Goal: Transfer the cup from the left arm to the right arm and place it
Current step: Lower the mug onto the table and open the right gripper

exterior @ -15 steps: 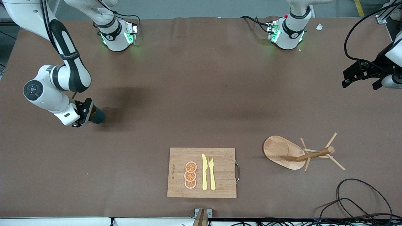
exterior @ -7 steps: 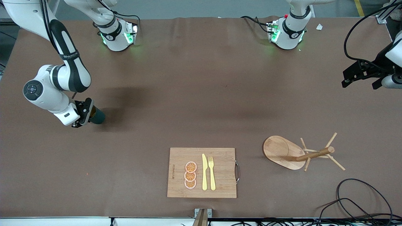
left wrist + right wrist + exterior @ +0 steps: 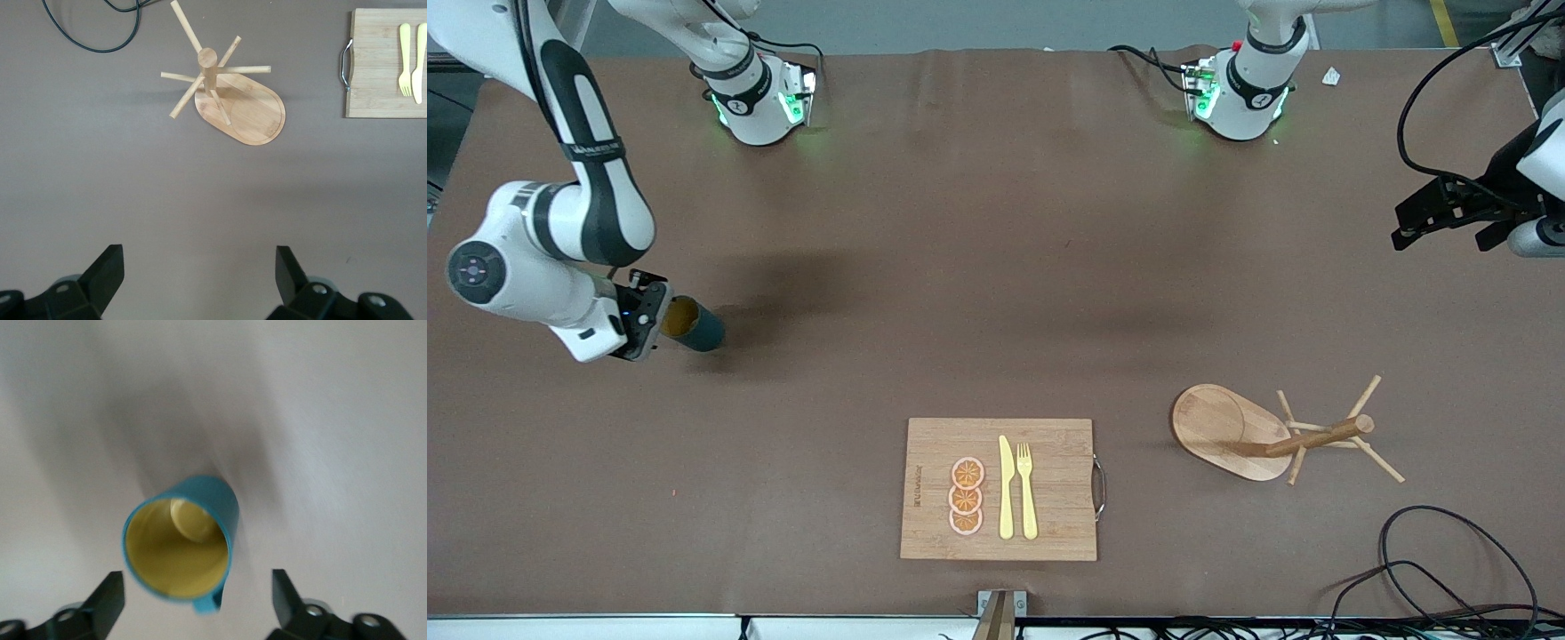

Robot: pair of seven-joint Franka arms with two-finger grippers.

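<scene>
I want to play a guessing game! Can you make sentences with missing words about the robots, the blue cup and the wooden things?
1. The cup stands on the table under the right gripper, whose fingers are ____.
2. The inside of the cup is colored ____.
3. On the cutting board, the knife lies between the fork and three slices of ____.
4. The left gripper, waiting at its end of the table, holds ____.

Missing words: open; yellow; orange; nothing
</scene>
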